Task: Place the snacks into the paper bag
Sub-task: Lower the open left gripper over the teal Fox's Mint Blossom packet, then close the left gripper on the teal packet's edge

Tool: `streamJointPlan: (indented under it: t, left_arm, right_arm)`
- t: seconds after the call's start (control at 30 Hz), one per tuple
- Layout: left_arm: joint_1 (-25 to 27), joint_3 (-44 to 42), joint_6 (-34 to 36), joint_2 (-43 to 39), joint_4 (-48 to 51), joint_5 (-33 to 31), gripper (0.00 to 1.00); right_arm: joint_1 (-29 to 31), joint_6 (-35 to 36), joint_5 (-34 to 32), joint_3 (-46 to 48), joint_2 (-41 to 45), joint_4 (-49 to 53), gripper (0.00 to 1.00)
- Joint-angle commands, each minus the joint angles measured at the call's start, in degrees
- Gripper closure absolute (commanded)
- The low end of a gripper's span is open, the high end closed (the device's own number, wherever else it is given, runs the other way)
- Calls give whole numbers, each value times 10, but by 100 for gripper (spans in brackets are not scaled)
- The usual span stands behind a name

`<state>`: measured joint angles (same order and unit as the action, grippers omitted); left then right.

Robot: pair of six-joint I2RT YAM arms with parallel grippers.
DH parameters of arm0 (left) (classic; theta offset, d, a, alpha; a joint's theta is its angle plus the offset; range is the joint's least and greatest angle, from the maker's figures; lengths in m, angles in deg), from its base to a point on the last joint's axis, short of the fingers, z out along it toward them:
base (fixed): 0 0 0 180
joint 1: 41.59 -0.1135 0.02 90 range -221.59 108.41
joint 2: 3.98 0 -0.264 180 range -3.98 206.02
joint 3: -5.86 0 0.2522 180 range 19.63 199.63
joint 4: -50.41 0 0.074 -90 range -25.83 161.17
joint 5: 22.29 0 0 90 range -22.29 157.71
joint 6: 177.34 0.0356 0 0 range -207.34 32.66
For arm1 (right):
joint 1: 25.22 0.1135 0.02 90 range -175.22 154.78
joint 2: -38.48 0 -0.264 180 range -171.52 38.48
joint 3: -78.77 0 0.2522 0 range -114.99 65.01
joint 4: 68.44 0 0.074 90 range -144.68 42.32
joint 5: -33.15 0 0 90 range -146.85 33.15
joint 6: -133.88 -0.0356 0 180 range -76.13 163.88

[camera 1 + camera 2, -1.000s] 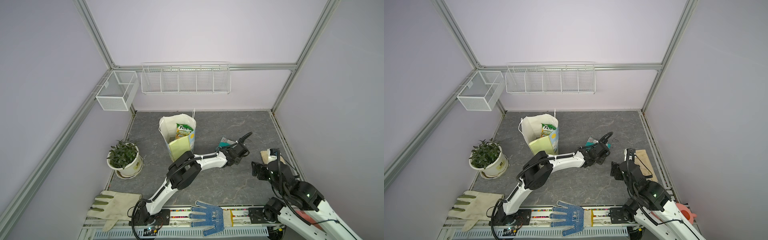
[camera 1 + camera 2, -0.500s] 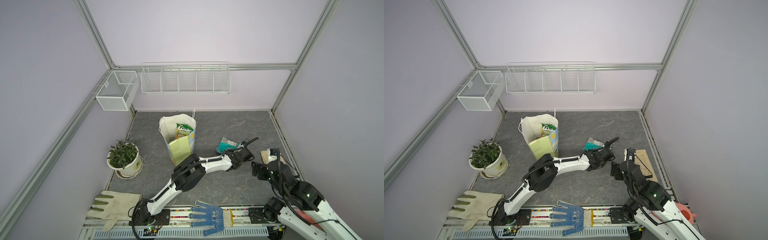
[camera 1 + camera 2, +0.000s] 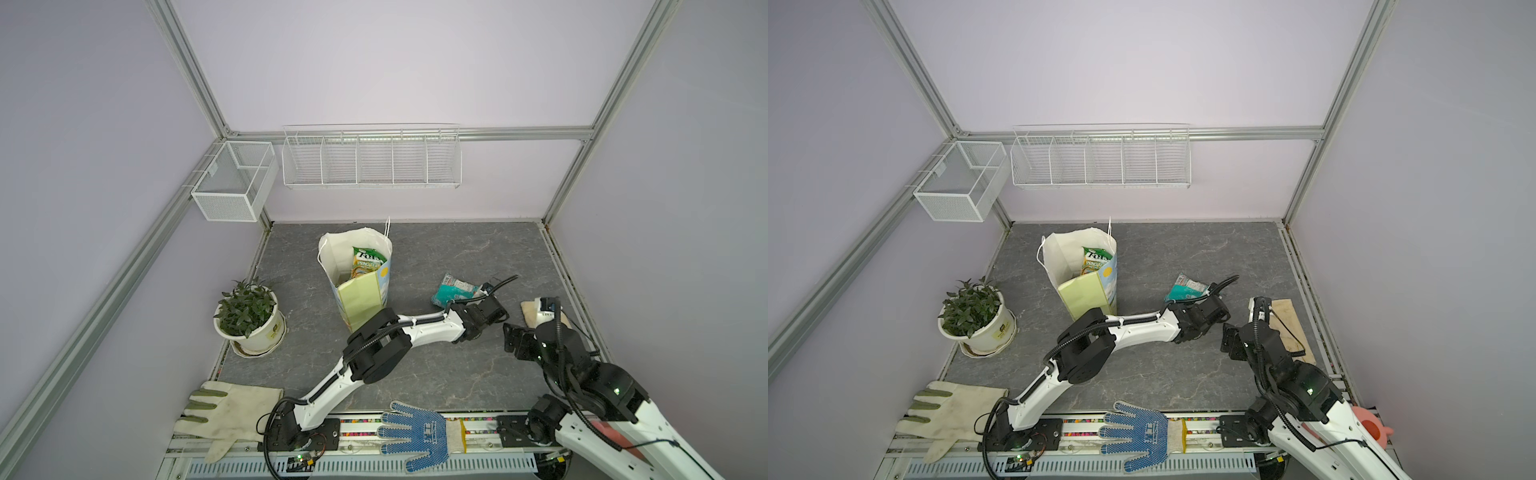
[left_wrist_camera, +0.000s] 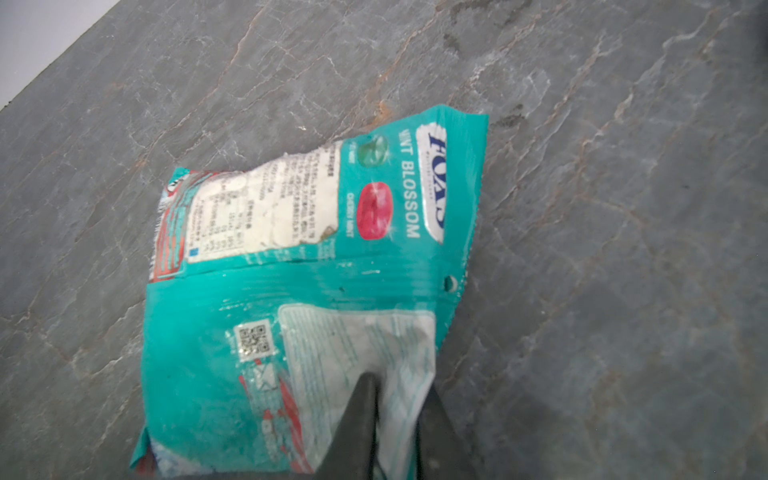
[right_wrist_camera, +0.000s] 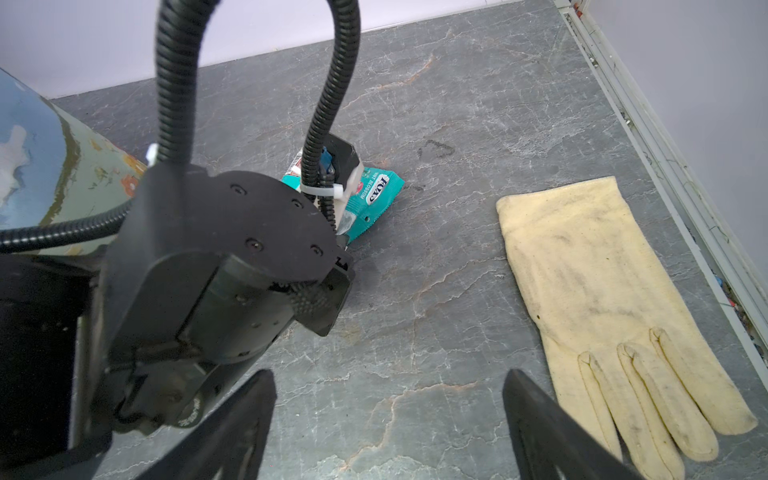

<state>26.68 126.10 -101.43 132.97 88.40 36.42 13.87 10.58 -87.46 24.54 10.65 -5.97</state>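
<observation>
My left arm [image 3: 428, 330] is a run of glossy white links between bulky black joint housings [image 3: 374, 357], with a ribbed black cable [image 5: 176, 83] along it, cinched by a white zip tie [image 5: 322, 192], and small screws [image 5: 254, 245] set in a round black wrist plate [image 5: 224, 216]. My right arm [image 3: 582, 365] is black toward the wrist, with a tiny green light [image 3: 616, 390], and white toward the base. My fingers [image 5: 536, 432] are matte black wedges that taper to narrow tips.
</observation>
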Motion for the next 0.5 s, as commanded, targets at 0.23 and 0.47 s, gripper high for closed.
streamJointPlan:
  t: [0.23, 0.47]
  left_arm:
    - [-1, -38, 6, -29, -1, 6, 94]
    - [-2, -56, 11, -55, -18, 18, 100]
  right_arm:
    - [-3, -15, -4, 4, 16, 16, 11]
    - [-3, -17, -3, -2, 19, 22, 12]
